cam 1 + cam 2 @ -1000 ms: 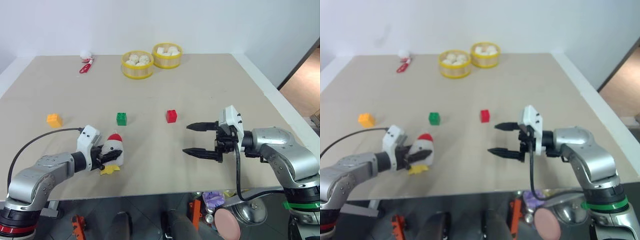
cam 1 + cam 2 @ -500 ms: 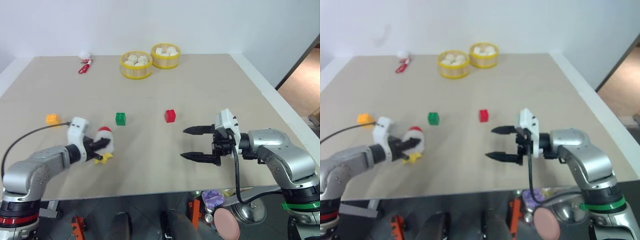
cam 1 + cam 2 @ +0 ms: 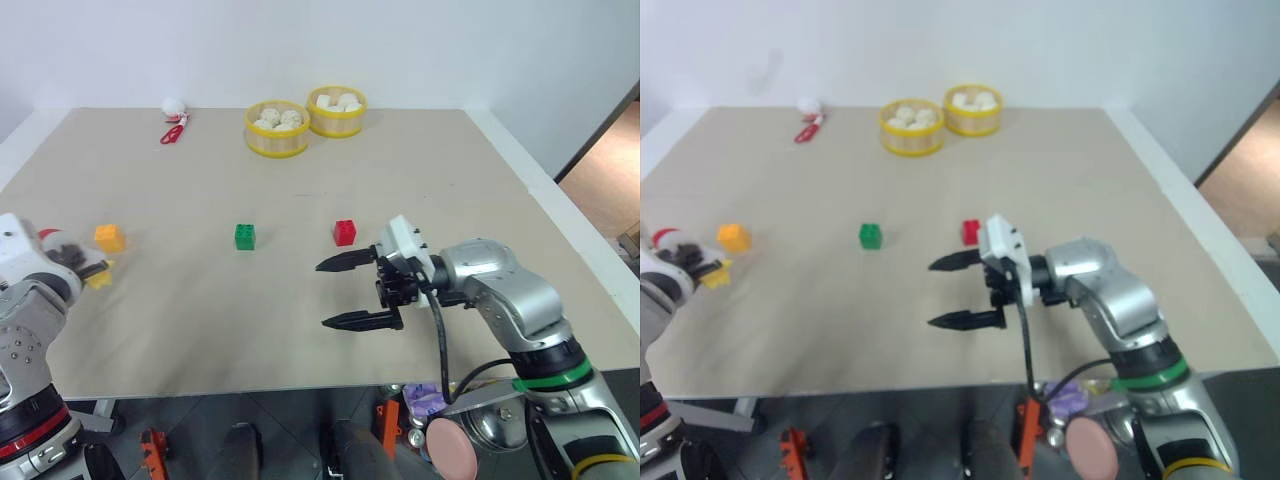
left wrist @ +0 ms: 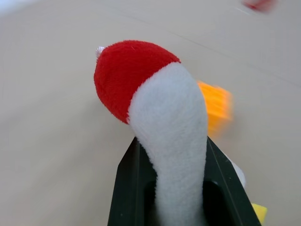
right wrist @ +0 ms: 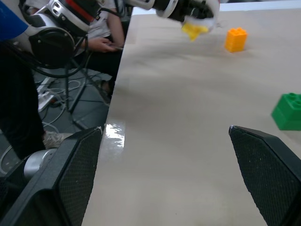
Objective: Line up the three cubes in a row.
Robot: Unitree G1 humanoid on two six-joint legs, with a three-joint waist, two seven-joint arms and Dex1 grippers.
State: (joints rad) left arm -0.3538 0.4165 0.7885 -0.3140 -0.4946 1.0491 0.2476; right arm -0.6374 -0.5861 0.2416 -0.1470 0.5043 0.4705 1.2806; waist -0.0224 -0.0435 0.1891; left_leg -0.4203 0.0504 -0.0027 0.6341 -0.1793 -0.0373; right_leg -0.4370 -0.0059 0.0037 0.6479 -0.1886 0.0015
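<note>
Beige covers the whole top of the bench (image 3: 400, 170), and the three cubes lie on it in the middle band of the left eye view. The orange-yellow cube (image 3: 109, 237) is at the left, the green cube (image 3: 244, 236) is near the centre, and the red cube (image 3: 344, 232) is a little right of the centre, all three well apart from each other. At the left edge of this view the left tool (image 3: 72, 262) is closed on a white chick toy (image 4: 169, 141) with a red top; in the left wrist view the two black fingers (image 4: 129, 188) press the toy from both sides, and the orange-yellow cube shows just behind it. The toy is near the orange-yellow cube, but I cannot tell if they touch. The right tool (image 3: 340, 292) is in the lower centre of the left eye view, its two fingers spread wide and holding nothing, with the upper finger tip just below the red cube. At the upper centre of the view stand two yellow baskets (image 3: 275, 129) with white balls inside, and a small red and white object (image 3: 172, 118) lies at the upper left. In the right wrist view a person (image 5: 101, 33) sits beside the bench.
</note>
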